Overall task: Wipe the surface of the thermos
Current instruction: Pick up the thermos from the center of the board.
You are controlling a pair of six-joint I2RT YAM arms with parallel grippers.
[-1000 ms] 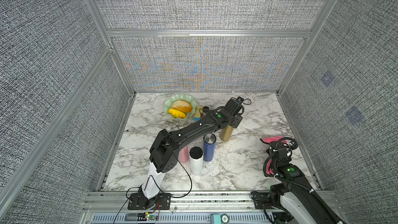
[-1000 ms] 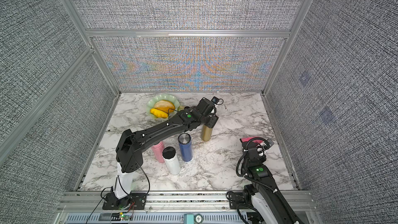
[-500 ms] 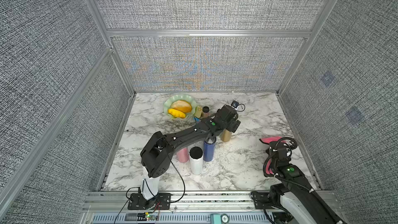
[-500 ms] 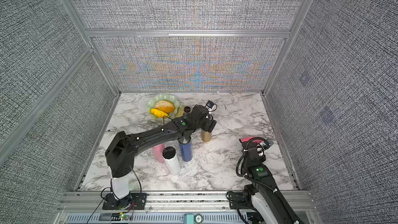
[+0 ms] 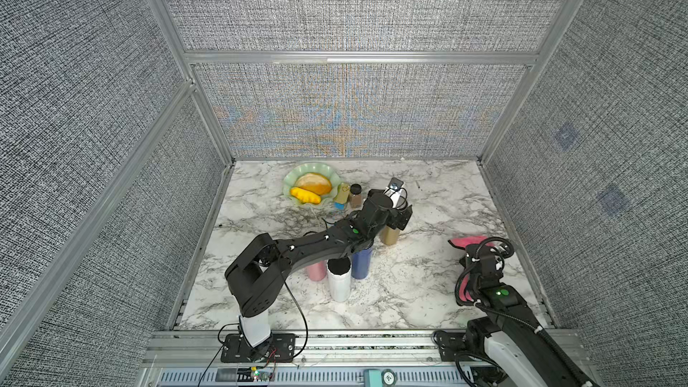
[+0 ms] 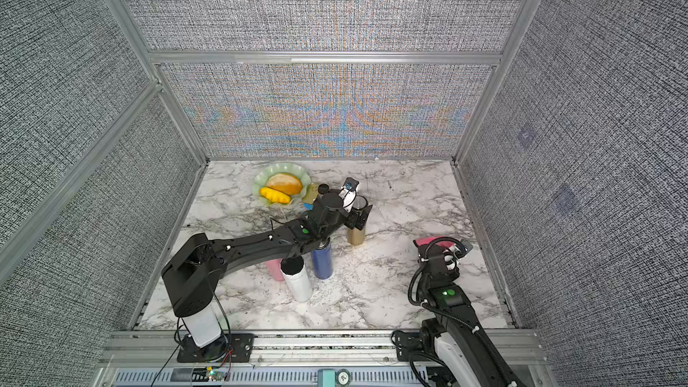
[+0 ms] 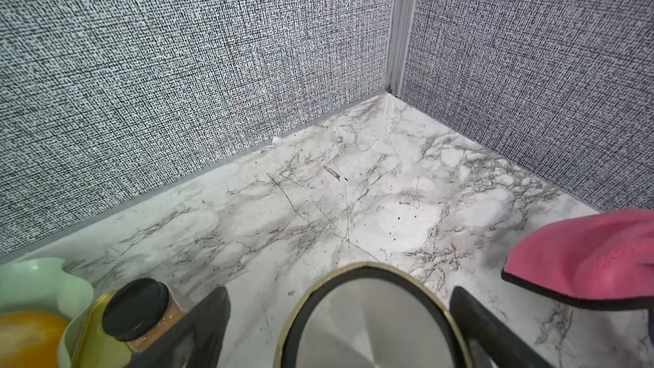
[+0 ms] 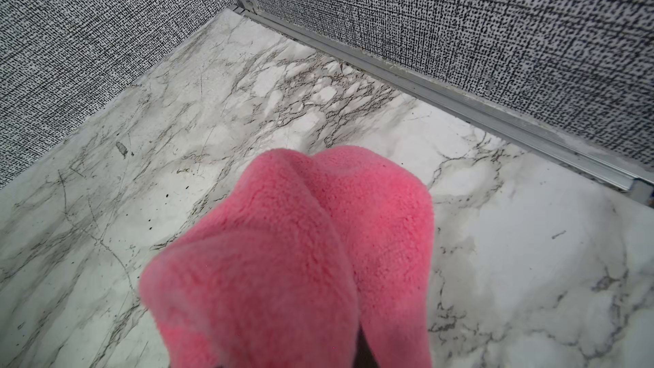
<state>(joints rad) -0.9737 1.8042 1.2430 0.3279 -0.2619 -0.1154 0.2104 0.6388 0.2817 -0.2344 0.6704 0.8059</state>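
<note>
A gold cylindrical metal thermos (image 5: 389, 237) with a brushed-steel lid is seen standing upright near the middle of the white marble-patterned tabletop (image 5: 420, 292), just behind a blue bottle (image 5: 361, 266). It is straddled by the left gripper (image 7: 339, 293), its jaws spread wide, with black fingers (image 7: 208, 316) set either side of the lid. A pink fleece cloth (image 8: 283, 260) is held pinched in the closed right gripper (image 6: 443, 251), well apart from the thermos. Print on the small yellow-green tin (image 5: 340, 197) is too small to be read.

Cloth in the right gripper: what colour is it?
Pink; the cloth shows best in the right wrist view.
</note>
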